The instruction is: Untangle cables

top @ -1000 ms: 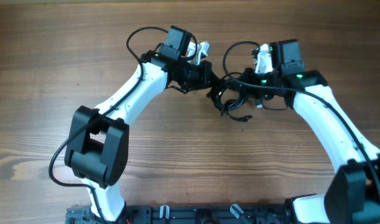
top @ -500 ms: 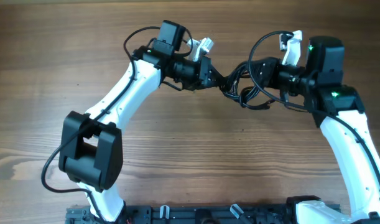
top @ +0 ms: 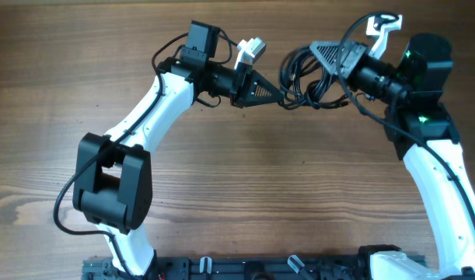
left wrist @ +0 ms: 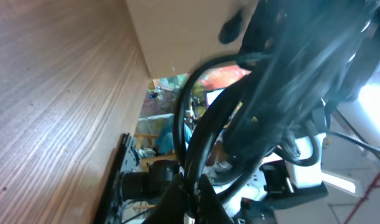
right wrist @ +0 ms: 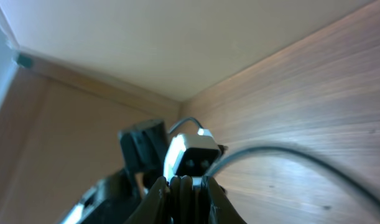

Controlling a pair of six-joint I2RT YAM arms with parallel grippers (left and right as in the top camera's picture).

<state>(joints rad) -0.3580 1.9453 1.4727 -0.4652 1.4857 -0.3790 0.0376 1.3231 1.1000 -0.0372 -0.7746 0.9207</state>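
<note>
**Ana:** Overhead first. What moved?

**Ben:** A second ago the cables [top: 303, 78] sat in a small knot low between the arms. Now the left arm [top: 155, 109] and right arm [top: 431, 148] have swung up and away from each other. The bunch hangs stretched between them, off the bench [top: 299, 194].

**Ana:** Are the jaws holding on?

**Ben:** Yes. The left jaws are pinched tight on the left end of the bunch. The right jaws bite the other end.

**Ana:** Left wrist?

**Ben:** It's blurry. Black loops fan out from the closed jaws at the bottom.

**Ana:** Right wrist?

**Ben:** The jaws are almost together, with something thin and dark between them. One cable curves off to the right.

**Ana:** Did the pull help?

**Ben:** I think so. The knot looks looser and wider now. But loops cross in the middle, so it isn't untangled yet.
</note>
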